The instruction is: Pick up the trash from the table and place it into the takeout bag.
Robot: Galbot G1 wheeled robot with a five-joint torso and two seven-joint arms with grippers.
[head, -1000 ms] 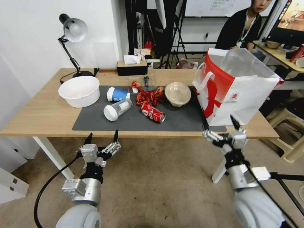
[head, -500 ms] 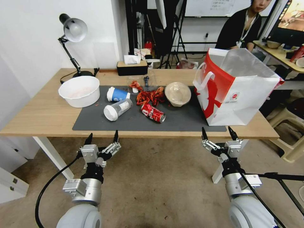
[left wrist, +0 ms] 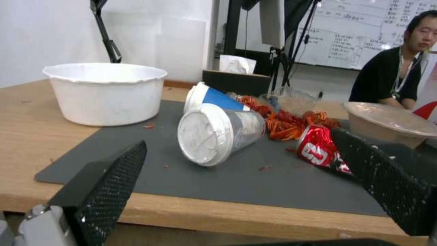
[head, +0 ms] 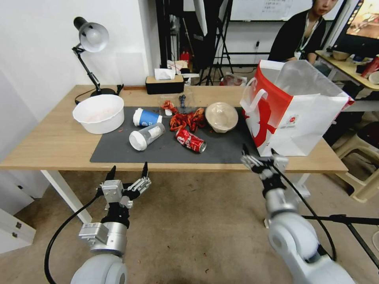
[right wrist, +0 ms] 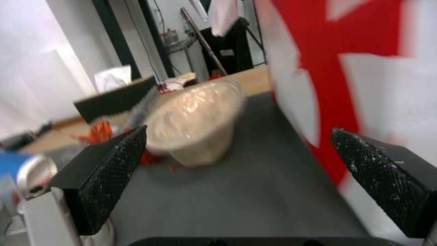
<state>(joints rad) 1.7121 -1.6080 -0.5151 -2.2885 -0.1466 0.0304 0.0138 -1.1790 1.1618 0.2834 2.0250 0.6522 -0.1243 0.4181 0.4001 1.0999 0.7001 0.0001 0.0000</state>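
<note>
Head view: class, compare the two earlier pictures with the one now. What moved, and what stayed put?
The right claw, open and empty, swung leftward and forward to the table edge, beside the takeout bag and facing the clear domed plastic bowl. Nothing was grasped. The left claw stayed parked below the table edge; the trash and bag kept their places.

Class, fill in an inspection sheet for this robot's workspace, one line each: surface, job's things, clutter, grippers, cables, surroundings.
Surface: light-wood table with a dark grey mat.
Job's things: blue paper cup, white-lidded cup, crushed red soda can and domed plastic bowl lie on the mat; takeout bag stands open at the table's right end.
Clutter: white tub, red scraps, tissue box, desk lamp.
Grippers: left gripper open below the table's edge; right gripper open at the edge beside the bag.
Cables: black cable on the left arm.
Surroundings: seated person behind the bag.
</note>
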